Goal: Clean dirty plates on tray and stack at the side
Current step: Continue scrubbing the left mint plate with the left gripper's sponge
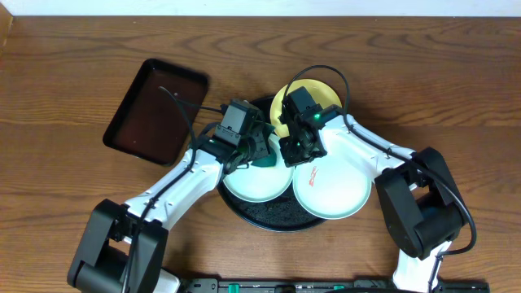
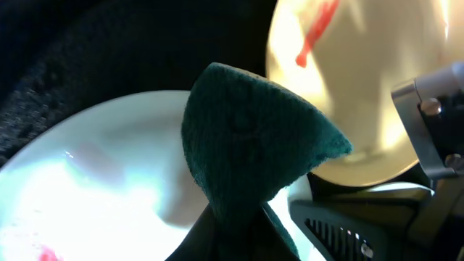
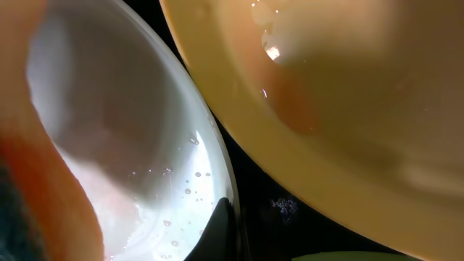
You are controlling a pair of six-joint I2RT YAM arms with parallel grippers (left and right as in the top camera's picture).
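Observation:
The round black tray (image 1: 273,218) holds three plates. On the left lies a mint-white plate (image 1: 256,185) (image 2: 109,167). My left gripper (image 1: 259,155) (image 2: 243,228) is shut on a dark green sponge (image 2: 254,138) just above it. A second mint-white plate (image 1: 338,191) on the right has a red smear (image 1: 314,176). At the back, the pale yellow plate (image 1: 321,91) (image 2: 348,87) (image 3: 348,94) shows a red streak (image 2: 315,32). My right gripper (image 1: 291,153) (image 3: 225,232) is shut on a mint-white plate's rim (image 3: 210,167), where the white and yellow plates meet.
A rectangular dark tray (image 1: 155,110) lies at the back left on the wooden table (image 1: 456,89). The two arms come close together over the round tray. Bare wood shows to the right and at the far left.

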